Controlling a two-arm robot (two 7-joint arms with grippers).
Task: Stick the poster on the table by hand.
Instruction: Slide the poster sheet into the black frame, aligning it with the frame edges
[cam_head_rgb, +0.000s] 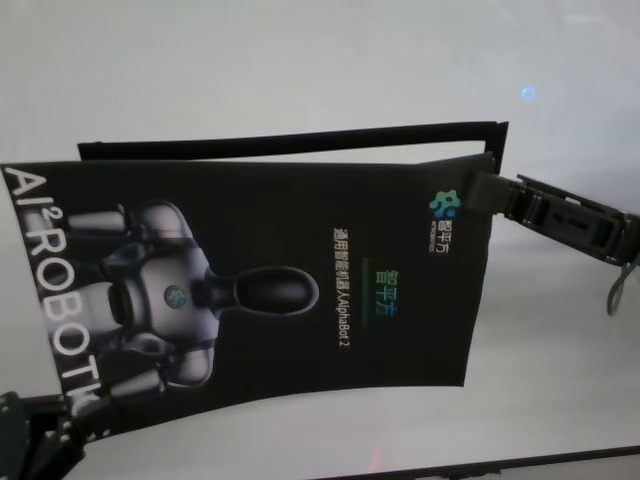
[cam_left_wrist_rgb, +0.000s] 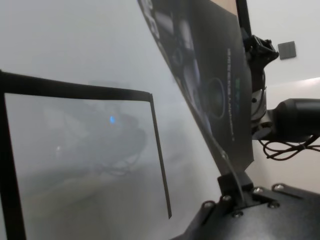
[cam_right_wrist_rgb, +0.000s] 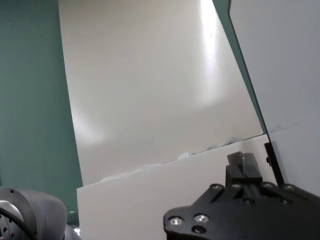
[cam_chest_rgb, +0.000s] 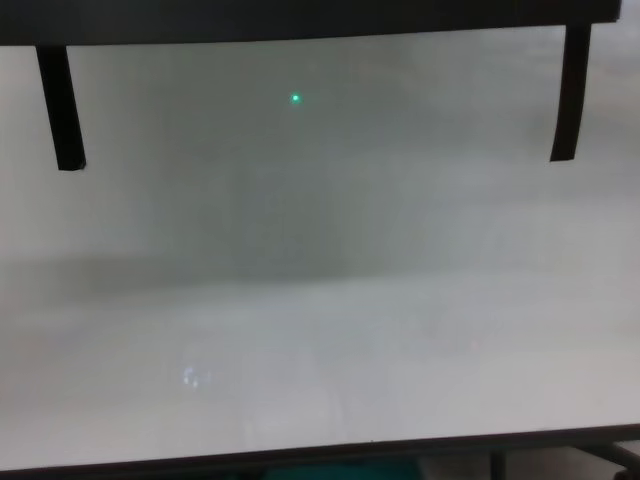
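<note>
The poster (cam_head_rgb: 250, 290), black with a grey robot picture and white letters, hangs lifted over the white table (cam_head_rgb: 300, 60), held at two opposite corners. My right gripper (cam_head_rgb: 480, 189) is shut on its far right corner. My left gripper (cam_head_rgb: 70, 408) is shut on its near left corner. In the left wrist view the left gripper (cam_left_wrist_rgb: 234, 184) pinches the poster's edge (cam_left_wrist_rgb: 210, 85), with the right arm behind it. The right wrist view shows the right gripper (cam_right_wrist_rgb: 243, 165) clamped on the poster's white back (cam_right_wrist_rgb: 150, 100). The chest view shows the table and the poster's dark edge, with no gripper in it.
Narrow black strips (cam_head_rgb: 290, 143) mark a rectangular frame on the table beneath the poster, with the frame's side strips (cam_chest_rgb: 60, 105) (cam_chest_rgb: 568, 95) and another strip (cam_left_wrist_rgb: 75, 90) visible. The table's dark near edge (cam_chest_rgb: 320, 452) runs along the front.
</note>
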